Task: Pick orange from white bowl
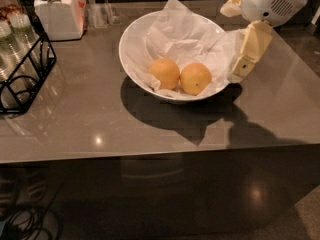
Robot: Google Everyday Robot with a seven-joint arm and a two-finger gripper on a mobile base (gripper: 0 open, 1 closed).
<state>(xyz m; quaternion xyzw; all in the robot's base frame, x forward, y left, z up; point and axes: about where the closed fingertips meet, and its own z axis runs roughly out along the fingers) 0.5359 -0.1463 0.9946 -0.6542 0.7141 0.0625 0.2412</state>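
Orange [196, 78]: the right one of two in the white bowl [131, 49], frame centre, on crumpled paper [185, 34], just beside the second orange [165, 73]. Gripper [232, 44] hangs at the bowl's right rim, upper right, fingers apart, holding nothing. Step looks like approach, no contact yet. Next: clear the rim, drop around the orange, don't snag paper. No readable writing on the lidded jar [59, 14] or elsewhere.

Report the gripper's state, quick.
Gripper: open. It hangs at the right rim of the white bowl, and the orange lies in the bowl, not held.
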